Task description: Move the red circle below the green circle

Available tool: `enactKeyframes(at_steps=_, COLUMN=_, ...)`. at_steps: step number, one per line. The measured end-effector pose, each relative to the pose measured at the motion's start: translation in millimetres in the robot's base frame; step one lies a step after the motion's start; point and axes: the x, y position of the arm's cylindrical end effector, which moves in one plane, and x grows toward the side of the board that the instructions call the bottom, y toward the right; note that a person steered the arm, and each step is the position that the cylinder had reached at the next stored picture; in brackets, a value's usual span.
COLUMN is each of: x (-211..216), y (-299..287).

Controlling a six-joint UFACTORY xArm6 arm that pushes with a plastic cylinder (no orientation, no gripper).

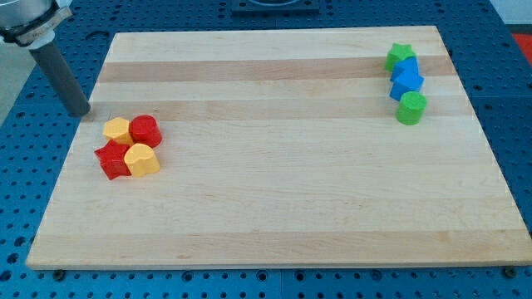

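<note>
The red circle (145, 130) lies at the view's left on the wooden board (274, 191), in a tight cluster with a yellow hexagon (116, 129), a red star (111, 159) and a yellow block (142, 159). The green circle (411, 108) lies far off at the view's upper right, at the bottom of a column of blocks. My tip (81, 113) rests at the board's left edge, up and to the left of the cluster, a short way from the yellow hexagon and touching no block.
Above the green circle stand two blue blocks (406, 79) and a green star (400, 56). A blue perforated table (507, 100) surrounds the board.
</note>
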Motion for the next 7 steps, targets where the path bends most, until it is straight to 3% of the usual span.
enactKeyframes(at_steps=2, x=26.9, y=10.0)
enactKeyframes(at_steps=4, x=26.9, y=108.4)
enactKeyframes(at_steps=7, x=52.8, y=168.1)
